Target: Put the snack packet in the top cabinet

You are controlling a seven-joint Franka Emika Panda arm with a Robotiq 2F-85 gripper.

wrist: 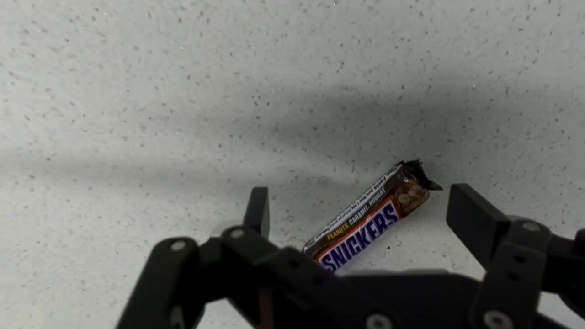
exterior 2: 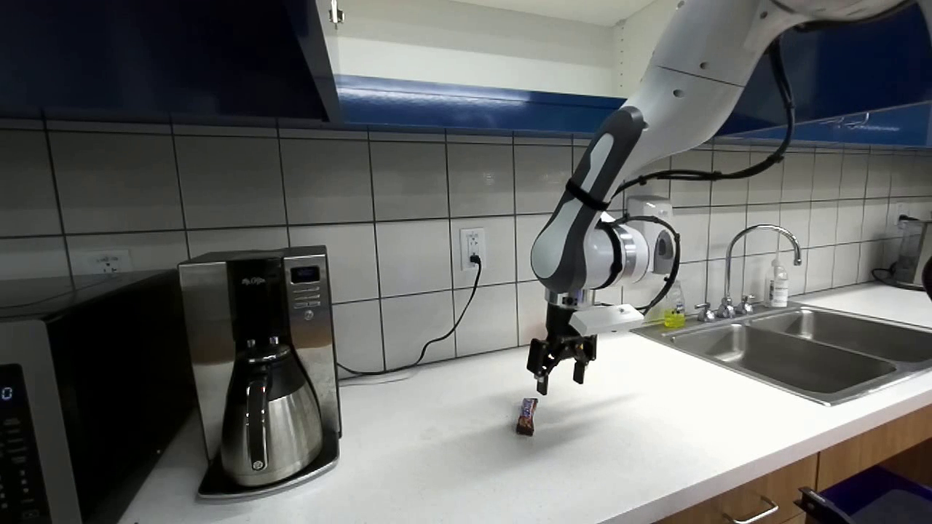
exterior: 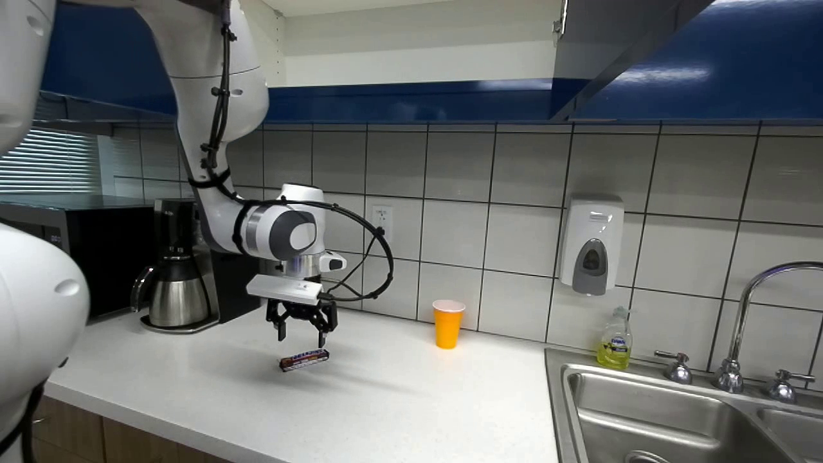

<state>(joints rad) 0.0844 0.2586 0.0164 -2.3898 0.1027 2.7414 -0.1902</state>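
pincer (exterior: 301,337) wide above the snack packet (exterior: 304,360) on the white tabletop (exterior: 411,405), open blue top cabinet (exterior: 418,58) overhead

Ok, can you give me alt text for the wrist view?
A Snickers bar lies diagonally on the speckled counter, framed by the open gripper but not held. The gripper hides the bar's lower-left end.

The snack packet (wrist: 365,221) is wrapped in glossy film. The top cabinet (exterior: 411,101) combines glossy doors (exterior: 701,67) (reflecting light streaks) with a matt interior (exterior: 418,58). The table (exterior: 386,411) is smooth, the faucet (exterior: 739,325) polished metal, the sink (exterior: 656,405) satin metal, the pincer (exterior: 301,337) matt.
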